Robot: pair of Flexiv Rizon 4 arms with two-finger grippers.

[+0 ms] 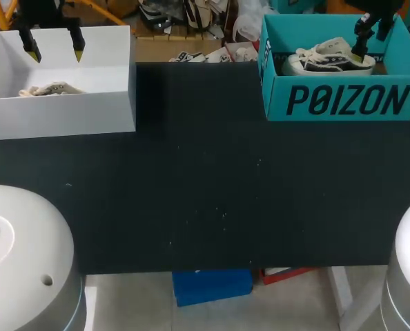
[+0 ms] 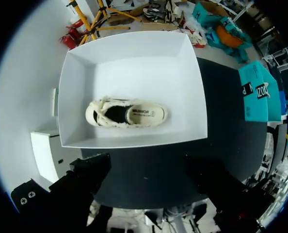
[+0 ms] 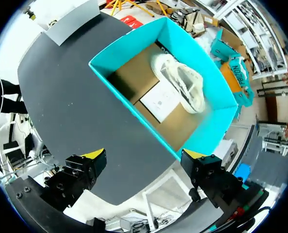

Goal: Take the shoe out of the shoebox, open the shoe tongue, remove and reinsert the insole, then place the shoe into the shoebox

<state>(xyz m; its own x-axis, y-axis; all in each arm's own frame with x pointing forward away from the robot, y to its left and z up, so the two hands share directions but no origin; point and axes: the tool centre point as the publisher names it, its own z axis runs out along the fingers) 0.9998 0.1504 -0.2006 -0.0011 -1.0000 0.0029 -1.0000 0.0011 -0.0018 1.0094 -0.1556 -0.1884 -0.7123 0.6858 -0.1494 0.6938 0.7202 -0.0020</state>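
My left jaws are spread above the far-left white box (image 1: 88, 110) holding a cream shoe (image 1: 50, 89); right jaws spread above the far-right teal box's (image 1: 343, 103) cream shoe (image 1: 329, 56).

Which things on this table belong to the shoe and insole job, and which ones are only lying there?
For the job:
- white shoebox with the cream shoe
- teal shoebox with the second shoe
- left gripper and right gripper, both open, one over each box

Only lying there:
- white card on the teal shoebox's floor
- black table
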